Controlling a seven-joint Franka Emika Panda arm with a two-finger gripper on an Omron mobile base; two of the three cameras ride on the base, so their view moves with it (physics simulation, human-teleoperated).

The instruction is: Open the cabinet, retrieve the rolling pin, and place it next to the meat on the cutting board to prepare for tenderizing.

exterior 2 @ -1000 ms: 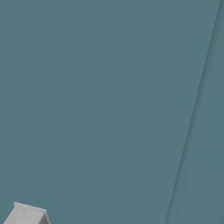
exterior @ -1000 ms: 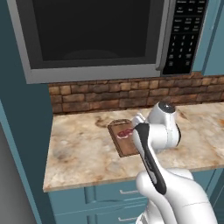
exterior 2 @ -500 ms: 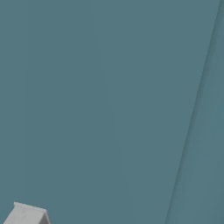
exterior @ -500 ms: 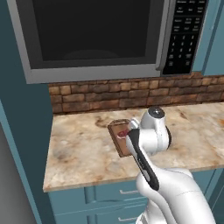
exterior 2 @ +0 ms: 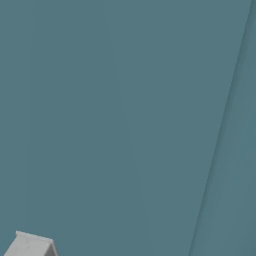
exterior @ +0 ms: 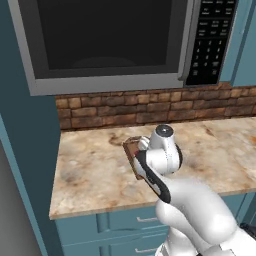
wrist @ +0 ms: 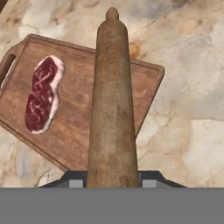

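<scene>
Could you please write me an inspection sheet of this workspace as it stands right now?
Surface: mottled beige stone counter, brick backsplash behind it.
Job's things: cutting board flat on the counter; meat lying on its handle end; rolling pin held over the board's other end, beside the meat, whether touching the board cannot be told.
Clutter: nothing seen.
Gripper: gripper shut on the rolling pin, which runs lengthwise away from the camera.
Cables: nothing seen.
Surroundings: microwave above the counter, teal drawers below, teal panel close to the right base camera.
</scene>
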